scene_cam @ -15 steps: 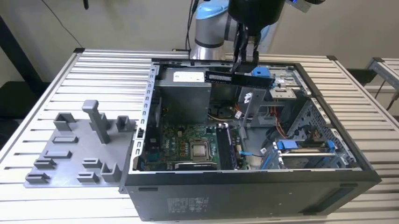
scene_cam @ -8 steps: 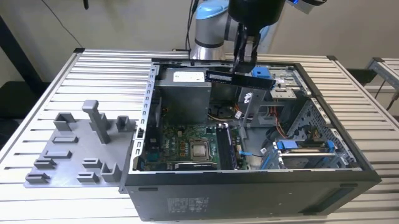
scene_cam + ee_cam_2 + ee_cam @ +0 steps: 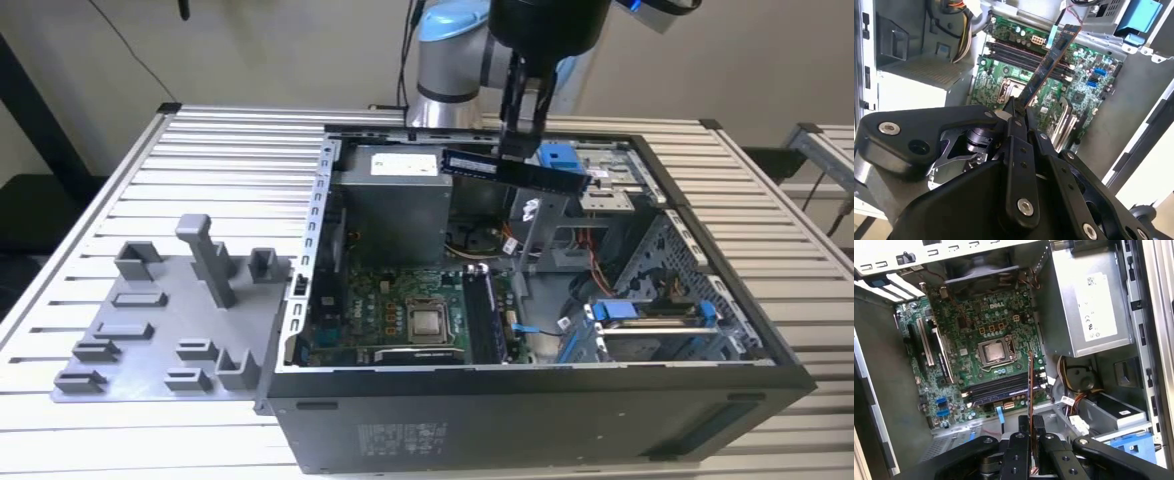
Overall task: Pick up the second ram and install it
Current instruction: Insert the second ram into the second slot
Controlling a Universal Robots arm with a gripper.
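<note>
Hidden ends, cropped edges
The long dark-blue memory stick [image 3: 1046, 65] has its lower end buried between the black metal claw [image 3: 1016, 107]; the exterior view's top edge crops the grey-and-blue robot arm [image 3: 447, 75].

colours: second ram [image 3: 514, 170] dark bluish board, row of black chips; its edge reads coppery in the first wrist view. pincer [image 3: 522, 150] black, silver screw heads [image 3: 1025, 206]. motherboard [image 3: 400, 310] green, black sockets [image 3: 481, 315], silver CPU [image 3: 427, 322]. case [image 3: 534, 430] dark grey. power supply [image 3: 394, 210] plain grey, white label [image 3: 400, 163]. fixture plate [image 3: 134, 345] mid grey. desk [image 3: 227, 170] silver-white, ribbed stripes. arm joint cap [image 3: 461, 20] light blue. drive latch [image 3: 558, 157] bright blue.
</note>
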